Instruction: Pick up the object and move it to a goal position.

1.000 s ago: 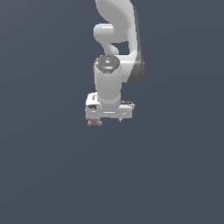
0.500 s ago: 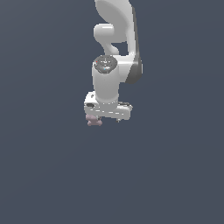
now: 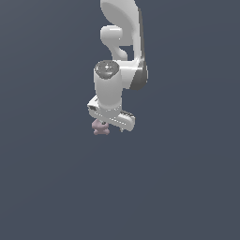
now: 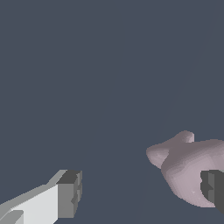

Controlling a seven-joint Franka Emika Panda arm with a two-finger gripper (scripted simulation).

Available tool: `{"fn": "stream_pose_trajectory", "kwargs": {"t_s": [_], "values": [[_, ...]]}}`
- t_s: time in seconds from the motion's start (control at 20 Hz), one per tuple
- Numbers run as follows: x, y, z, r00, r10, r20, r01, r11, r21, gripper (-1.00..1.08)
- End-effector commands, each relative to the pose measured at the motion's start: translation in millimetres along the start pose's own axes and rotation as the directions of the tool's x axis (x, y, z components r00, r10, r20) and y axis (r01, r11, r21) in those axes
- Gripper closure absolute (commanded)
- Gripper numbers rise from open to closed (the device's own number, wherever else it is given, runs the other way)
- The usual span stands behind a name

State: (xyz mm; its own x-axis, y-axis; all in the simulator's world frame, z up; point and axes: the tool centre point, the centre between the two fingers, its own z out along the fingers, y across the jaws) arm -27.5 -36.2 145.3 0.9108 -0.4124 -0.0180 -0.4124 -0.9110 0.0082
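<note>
The object (image 3: 99, 127) is a small pale pinkish-mauve lumpy blob on the dark floor, partly hidden under the white hand in the exterior view. My gripper (image 3: 111, 125) hangs just over it, pointing down. In the wrist view the gripper (image 4: 142, 192) is open wide, and the object (image 4: 183, 162) lies far to one side of the gap. It sits right by one dark-padded fingertip (image 4: 213, 187), which covers part of it. The other fingertip (image 4: 70, 192) is well apart from it. Nothing is held.
The white arm (image 3: 121, 42) rises behind the hand in the exterior view. Around it there is only plain dark grey-blue floor (image 3: 178, 178), with no other objects or marker in sight.
The hand has drifted slightly to the exterior view's left, further over the object. The object itself has stayed in place.
</note>
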Motion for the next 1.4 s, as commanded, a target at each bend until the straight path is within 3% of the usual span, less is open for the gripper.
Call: {"fn": "stream_pose_trajectory", "kwargs": {"t_s": [0.0, 0.3, 0.6, 0.9, 1.35], "values": [[-2, 7, 3, 0.997, 0.081, 0.000, -0.081, 0.997, 0.001, -0.92], [-7, 22, 9, 0.963, 0.270, -0.001, -0.270, 0.963, 0.003, -0.92], [-12, 38, 15, 0.893, 0.450, -0.002, -0.450, 0.893, 0.006, -0.92], [-18, 55, 20, 0.789, 0.615, -0.003, -0.615, 0.789, 0.009, -0.92], [-27, 78, 27, 0.592, 0.806, -0.002, -0.806, 0.592, 0.015, -0.92]]}}
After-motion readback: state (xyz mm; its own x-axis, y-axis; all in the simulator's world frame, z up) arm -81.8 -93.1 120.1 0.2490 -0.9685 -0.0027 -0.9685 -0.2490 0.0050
